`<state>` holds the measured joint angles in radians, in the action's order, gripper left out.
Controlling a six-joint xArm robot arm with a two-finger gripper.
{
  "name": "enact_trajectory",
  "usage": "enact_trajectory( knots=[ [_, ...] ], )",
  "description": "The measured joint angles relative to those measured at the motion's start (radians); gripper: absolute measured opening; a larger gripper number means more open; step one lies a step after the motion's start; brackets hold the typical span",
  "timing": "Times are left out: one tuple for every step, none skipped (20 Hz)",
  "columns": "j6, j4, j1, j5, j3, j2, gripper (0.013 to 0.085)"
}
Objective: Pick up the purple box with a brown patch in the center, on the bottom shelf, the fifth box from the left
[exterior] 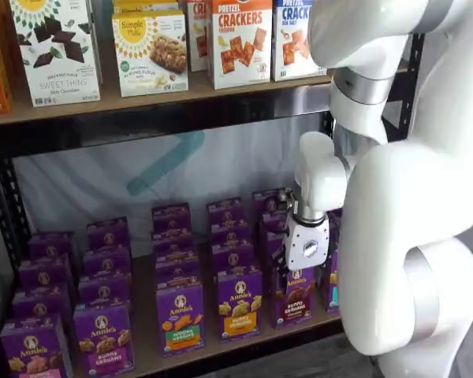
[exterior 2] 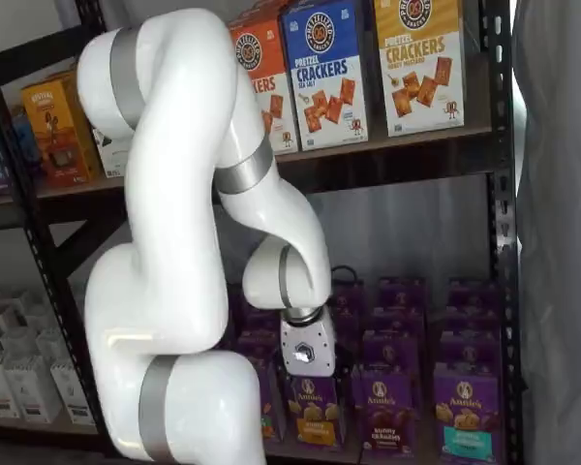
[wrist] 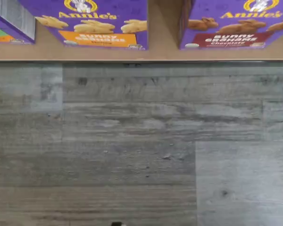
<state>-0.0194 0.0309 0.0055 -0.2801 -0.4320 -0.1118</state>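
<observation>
Wrist view shows the purple box standing at the front edge of the bottom shelf, not yet touched. The hand hangs just before it (fingers hidden), spread fully and empty. Reaching, grasping and lifting remain.

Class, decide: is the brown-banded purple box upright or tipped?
Upright: the purple box stands face-forward on the bottom shelf, logo above its brown band, level with neighbouring cartons.
</observation>
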Motion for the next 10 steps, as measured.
enact_trajectory(
  knots=[
    [-0.031,0.033,0.000,0.008,-0.009,-0.019,0.0850],
    [-0.053,0.053,-0.001,0.017,-0.020,-0.041,0.0850],
    [-0.069,0.068,-0.002,0.023,-0.028,-0.058,0.0850],
    [-0.079,0.076,-0.005,0.030,-0.037,-0.075,0.0850],
    [-0.085,0.078,-0.009,0.034,-0.048,-0.093,0.0850],
    [-0.093,0.083,-0.013,0.036,-0.060,-0.111,0.0850],
    [-0.106,0.092,-0.016,0.035,-0.073,-0.127,0.0850],
    [-0.115,0.096,-0.021,0.035,-0.088,-0.148,0.0850],
    [-0.118,0.094,-0.025,0.037,-0.101,-0.165,0.0850],
    [-0.124,0.098,-0.028,0.040,-0.113,-0.181,0.0850]
  ],
)
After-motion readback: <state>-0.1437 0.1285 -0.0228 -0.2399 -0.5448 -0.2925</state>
